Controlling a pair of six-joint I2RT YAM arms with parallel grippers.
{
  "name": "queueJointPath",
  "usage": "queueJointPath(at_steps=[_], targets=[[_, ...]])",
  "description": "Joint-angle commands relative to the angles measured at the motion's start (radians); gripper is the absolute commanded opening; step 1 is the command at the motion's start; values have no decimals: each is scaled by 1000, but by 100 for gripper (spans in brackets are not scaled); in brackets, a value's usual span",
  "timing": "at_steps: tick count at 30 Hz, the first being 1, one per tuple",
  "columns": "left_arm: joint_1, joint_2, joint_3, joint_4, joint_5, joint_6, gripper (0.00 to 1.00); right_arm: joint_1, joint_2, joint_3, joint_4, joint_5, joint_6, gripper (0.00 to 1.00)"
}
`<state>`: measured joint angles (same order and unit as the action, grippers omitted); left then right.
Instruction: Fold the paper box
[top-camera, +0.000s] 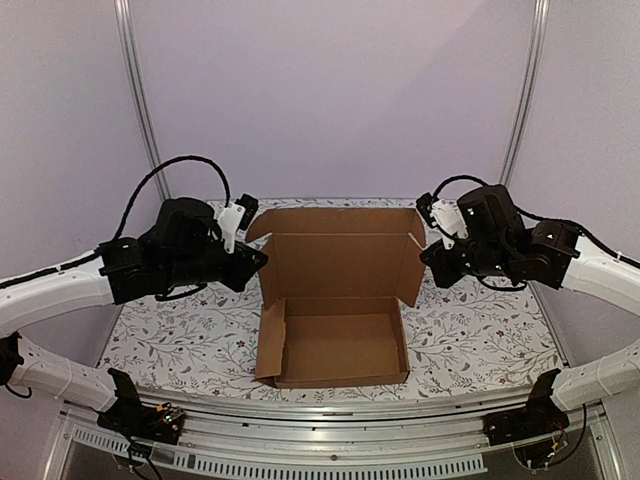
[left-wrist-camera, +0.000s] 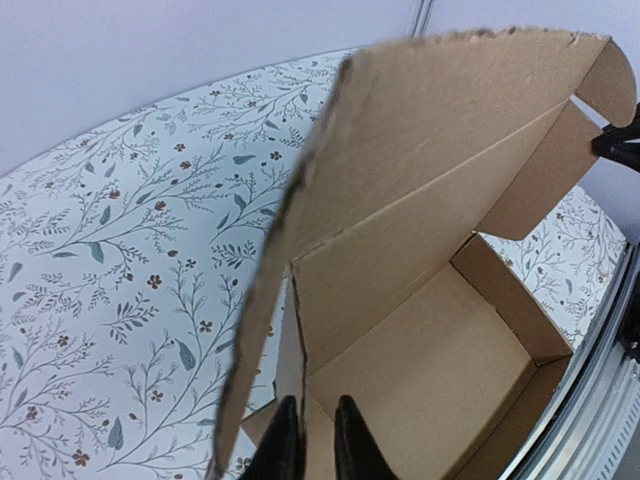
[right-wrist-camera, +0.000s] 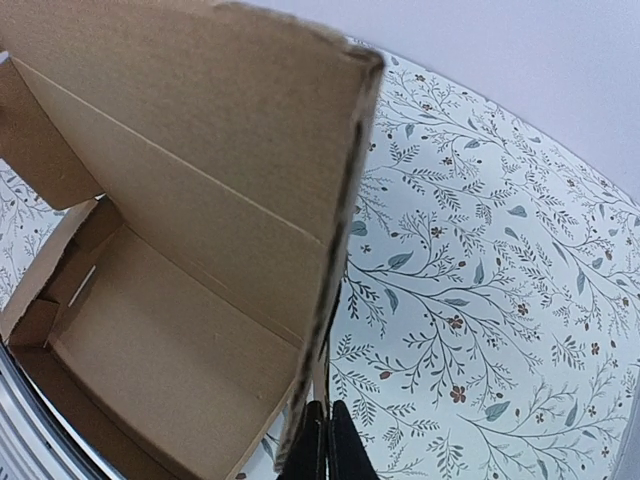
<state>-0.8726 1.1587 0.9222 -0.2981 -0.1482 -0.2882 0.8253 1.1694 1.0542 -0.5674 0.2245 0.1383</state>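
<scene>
The paper box (top-camera: 335, 345) of brown cardboard stands in the middle of the table, its tray formed and its lid (top-camera: 340, 262) upright at the back. My left gripper (top-camera: 258, 262) is at the box's left back corner. In the left wrist view its fingers (left-wrist-camera: 285, 445) stand narrowly apart astride the left flap of the box (left-wrist-camera: 440, 370), without pinching it. My right gripper (top-camera: 428, 262) is at the right back corner. In the right wrist view the right gripper (right-wrist-camera: 328, 445) is shut on the thin edge of the right flap of the box (right-wrist-camera: 170, 330).
A flower-patterned cloth (top-camera: 180, 340) covers the table. A metal rail (top-camera: 330, 412) runs along the near edge, with the arm bases at both ends. Two upright frame posts (top-camera: 140, 100) stand before the lilac back wall.
</scene>
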Motion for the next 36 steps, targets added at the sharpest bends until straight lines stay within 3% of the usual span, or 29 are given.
queueJointPath(at_steps=[1,3,7,14,19,20,36], targets=[[-15,-19,4,-37,-39,-48,32,-6,0,0,17,-30,1,0],[-14,-46,7,-95,-72,-93,54,-5,-10,-13,23,-36,1,0],[-14,-131,-4,-208,-141,-175,74,-5,-28,-31,26,-39,2,0],[-13,-260,-176,-285,-92,-391,76,-4,-52,-45,33,-36,16,0],[-13,-275,-355,-141,16,-518,76,-1,-52,-43,40,-39,27,0],[-13,-253,-417,-19,78,-568,76,6,-51,-42,40,-36,31,0],[-10,130,-497,452,283,-689,76,37,-72,-57,50,-15,55,0]])
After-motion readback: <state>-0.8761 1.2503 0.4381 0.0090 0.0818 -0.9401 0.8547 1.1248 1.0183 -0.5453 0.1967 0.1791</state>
